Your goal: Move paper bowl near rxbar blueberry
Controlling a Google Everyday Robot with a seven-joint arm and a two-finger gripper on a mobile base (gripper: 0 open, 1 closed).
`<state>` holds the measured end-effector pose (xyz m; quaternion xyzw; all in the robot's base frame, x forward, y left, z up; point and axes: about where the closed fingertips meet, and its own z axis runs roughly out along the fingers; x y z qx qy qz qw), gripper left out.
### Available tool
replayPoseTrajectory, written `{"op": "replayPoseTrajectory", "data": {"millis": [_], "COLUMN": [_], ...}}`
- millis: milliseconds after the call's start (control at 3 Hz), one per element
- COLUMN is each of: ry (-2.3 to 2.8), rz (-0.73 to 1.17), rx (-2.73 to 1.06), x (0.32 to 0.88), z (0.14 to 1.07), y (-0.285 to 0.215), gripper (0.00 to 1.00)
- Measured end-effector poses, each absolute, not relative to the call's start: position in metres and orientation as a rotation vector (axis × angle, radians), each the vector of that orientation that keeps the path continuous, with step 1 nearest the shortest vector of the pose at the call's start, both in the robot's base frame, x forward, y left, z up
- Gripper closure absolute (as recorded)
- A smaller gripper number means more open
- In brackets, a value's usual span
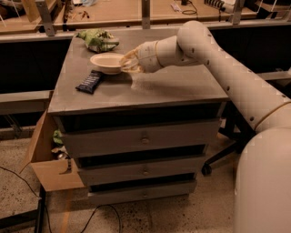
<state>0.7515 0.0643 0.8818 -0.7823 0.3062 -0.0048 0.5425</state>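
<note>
The cream-white paper bowl [107,62] rests on the grey cabinet top [173,86]. My gripper [127,62] reaches in from the right and is opening at its right rim. The rxbar blueberry [89,82], a flat dark bar, lies on the top just to the lower left of the bowl, close to its edge.
A green and white wrinkly snack bag [97,39] lies at the back left of the cabinet top. The cabinet has several drawers [143,139]. An open cardboard box [47,157] stands on the floor at the left. A wooden bench [136,11] runs behind.
</note>
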Motion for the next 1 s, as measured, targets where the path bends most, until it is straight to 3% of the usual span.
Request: {"op": "replayPoseTrajectory", "data": {"millis": [667, 1000], "ry": [0.733, 0.762], "rz": [-0.035, -0.053], "rx": [-1.861, -1.849], "x": [0.749, 0.744], "z": [0.884, 0.897], "y": [0.072, 0.062], "gripper": [0.04, 0.0]}}
